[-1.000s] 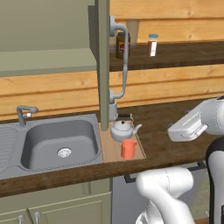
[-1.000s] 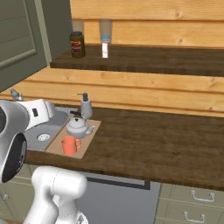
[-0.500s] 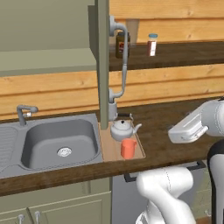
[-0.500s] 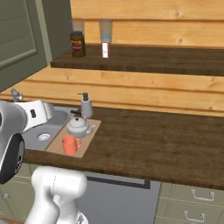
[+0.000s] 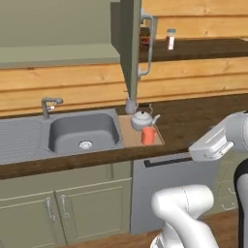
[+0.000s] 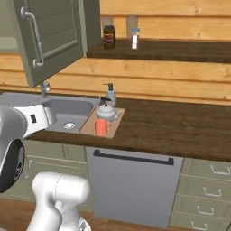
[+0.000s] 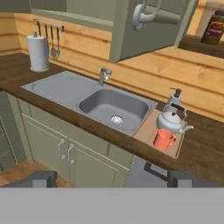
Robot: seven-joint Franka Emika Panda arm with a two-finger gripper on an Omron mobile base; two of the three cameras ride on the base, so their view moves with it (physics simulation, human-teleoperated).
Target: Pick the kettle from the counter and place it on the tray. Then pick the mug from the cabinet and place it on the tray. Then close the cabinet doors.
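Note:
The silvery kettle (image 5: 143, 119) (image 6: 106, 110) (image 7: 172, 121) stands on the tan tray (image 5: 128, 136) (image 6: 88, 127) (image 7: 146, 129), right of the sink. The orange-red mug (image 5: 147, 135) (image 6: 101, 127) (image 7: 163, 139) stands on the same tray, just in front of the kettle. A cabinet door (image 6: 49, 38) (image 5: 130, 48) (image 7: 148, 33) hangs open above them, its silver bar handle (image 6: 34, 38) showing. The cabinet (image 5: 58, 29) shows its pale shelf. My gripper (image 7: 113, 178) is open and holds nothing, well back from the counter (image 6: 180, 128) and facing the sink.
A grey sink (image 5: 85, 131) with faucet (image 5: 48, 104) and drainboard lies left of the tray. A soap dispenser (image 6: 110, 94) stands behind the kettle. A dark jar (image 6: 108, 37) and a small bottle (image 6: 134, 39) sit on the upper shelf. A paper towel roll (image 7: 38, 52) stands far left. Cupboards and a dishwasher (image 6: 131, 185) lie below.
Both base views have shifted: the counter now sits farther off and higher, with the cupboards below showing. The camera moved back. Kettle, mug and tray keep their places.

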